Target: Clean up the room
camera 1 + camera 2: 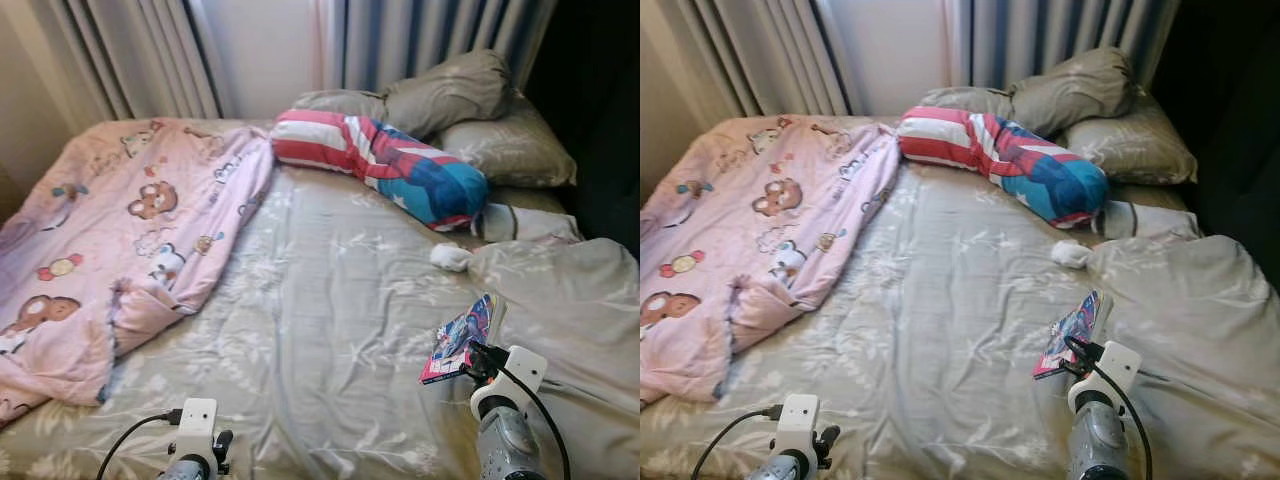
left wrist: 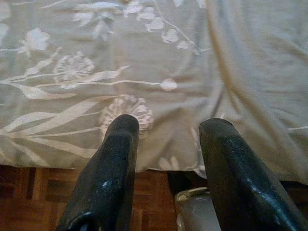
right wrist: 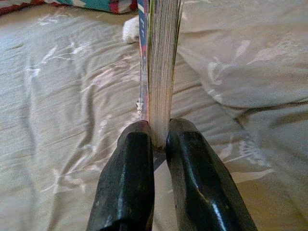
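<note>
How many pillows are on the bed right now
3: a striped red, white and blue pillow lying mid-bed near the head, and two grey pillows stacked behind it, upper, lower. More may be hidden under the bedding.

My two head cameras are looking forward and down across the bed [image 1: 330, 300], sharing nearly the same scene, slightly offset. My left wrist camera is looking close along its fingers [image 2: 108, 178] at the bed's edge and floor [image 2: 29, 197]. My right wrist camera is facing the pillows, close behind the book [image 3: 161, 72].
</note>
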You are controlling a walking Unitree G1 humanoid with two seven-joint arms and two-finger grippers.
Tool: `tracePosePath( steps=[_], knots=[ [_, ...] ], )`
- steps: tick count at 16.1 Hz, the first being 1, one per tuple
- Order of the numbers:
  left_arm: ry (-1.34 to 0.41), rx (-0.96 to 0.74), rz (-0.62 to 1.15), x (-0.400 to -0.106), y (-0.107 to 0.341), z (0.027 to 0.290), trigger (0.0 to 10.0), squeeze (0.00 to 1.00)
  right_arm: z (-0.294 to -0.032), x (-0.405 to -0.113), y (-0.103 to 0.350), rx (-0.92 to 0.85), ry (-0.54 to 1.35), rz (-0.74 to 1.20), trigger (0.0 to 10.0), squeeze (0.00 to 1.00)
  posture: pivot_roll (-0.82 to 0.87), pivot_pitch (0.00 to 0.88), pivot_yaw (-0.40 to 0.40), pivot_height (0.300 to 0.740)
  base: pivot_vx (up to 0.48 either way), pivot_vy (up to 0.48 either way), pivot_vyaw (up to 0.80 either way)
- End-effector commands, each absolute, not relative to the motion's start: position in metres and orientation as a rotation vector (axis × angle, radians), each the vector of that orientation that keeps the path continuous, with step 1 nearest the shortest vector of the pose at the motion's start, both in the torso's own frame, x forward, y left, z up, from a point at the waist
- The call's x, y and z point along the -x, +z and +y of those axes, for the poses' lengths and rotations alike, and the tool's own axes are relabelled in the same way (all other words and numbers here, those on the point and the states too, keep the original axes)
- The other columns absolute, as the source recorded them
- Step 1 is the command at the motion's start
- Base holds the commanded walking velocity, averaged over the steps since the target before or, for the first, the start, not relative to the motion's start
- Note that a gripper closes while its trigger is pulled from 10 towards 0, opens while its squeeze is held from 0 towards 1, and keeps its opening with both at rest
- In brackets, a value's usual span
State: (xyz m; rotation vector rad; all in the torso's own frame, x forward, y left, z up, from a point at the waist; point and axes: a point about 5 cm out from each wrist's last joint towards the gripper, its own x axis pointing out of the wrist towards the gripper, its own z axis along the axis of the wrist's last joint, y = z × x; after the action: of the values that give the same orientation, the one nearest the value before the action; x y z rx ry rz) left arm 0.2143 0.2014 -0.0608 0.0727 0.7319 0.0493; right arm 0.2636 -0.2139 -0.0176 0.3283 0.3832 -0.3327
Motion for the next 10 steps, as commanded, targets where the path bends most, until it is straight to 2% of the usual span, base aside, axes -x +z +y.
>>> tracePosePath(
  steps=[1, 10],
  knots=[
    [0.060, -0.075, 0.732, -0.2124, -0.0613, 0.2038, 10.0, 0.00, -0.2186, -0.2684, -0.0103, -0.313, -0.338, 0.335, 10.0, 0.00, 0.03, 0.038, 0.013, 0.740, 0.000, 0.000, 0.00],
    [0.053, -0.103, 0.725, -0.2144, -0.0597, 0.2055, 10.0, 0.00, -0.2189, -0.2679, -0.0108, -0.309, -0.338, 0.340, 10.0, 0.00, 0.03, 0.016, 0.015, 0.740, 0.000, 0.000, 0.00]
  ],
)
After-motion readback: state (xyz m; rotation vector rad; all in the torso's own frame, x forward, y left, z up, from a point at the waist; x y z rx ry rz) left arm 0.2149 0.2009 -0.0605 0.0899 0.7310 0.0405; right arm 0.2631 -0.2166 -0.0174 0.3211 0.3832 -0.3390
